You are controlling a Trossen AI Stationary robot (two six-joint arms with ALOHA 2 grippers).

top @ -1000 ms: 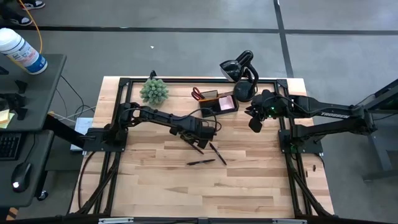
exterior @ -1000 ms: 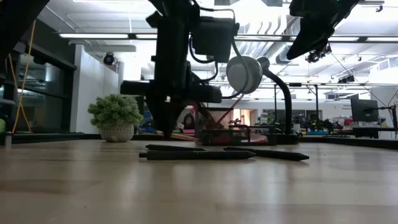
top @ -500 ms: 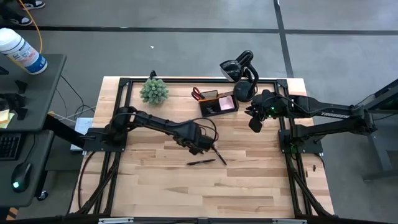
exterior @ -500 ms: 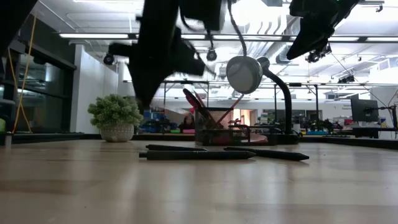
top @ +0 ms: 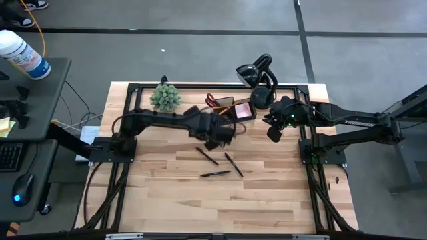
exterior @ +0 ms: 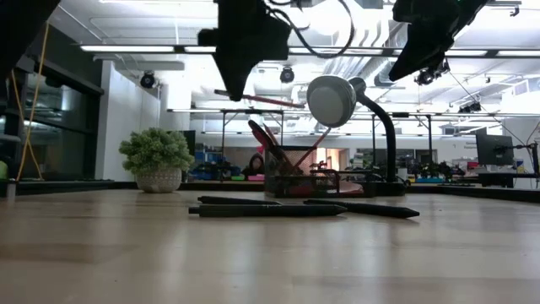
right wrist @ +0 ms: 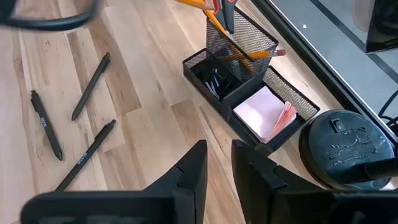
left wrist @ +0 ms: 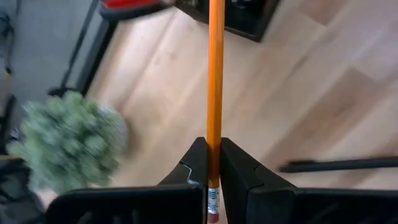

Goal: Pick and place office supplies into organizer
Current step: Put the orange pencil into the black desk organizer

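Item in hand: one orange pencil (left wrist: 215, 81), clamped near its eraser end between the closed fingers of your left gripper (left wrist: 213, 163), which hung just left of the organizer (top: 235, 110) in the upper middle of the high view. You would have done well to carry the pencil over the tall mesh cup at the organizer's left end, tip it toward upright, lower the point inside the rim, and let go only once it cleared the scissors (top: 211, 101) and the pencils already standing there; a release from too high could bounce it out. Your right gripper (right wrist: 217, 163) waited at the right of the high view, beside the organizer, fingers slightly parted and holding nothing. Count on the table: three black pens (top: 215, 173), grouped in the centre of the high view, well apart from the organizer. Count in the organizer: one pair of red-handled scissors; at least two orange pencils, the exact number unclear; one pink sticky-note pad (right wrist: 267, 113); some small dark pieces in the middle compartment, too small to count. Also present: one green plant (top: 165, 97) at the upper left of the table, one black stand device (top: 259, 80) behind the organizer.
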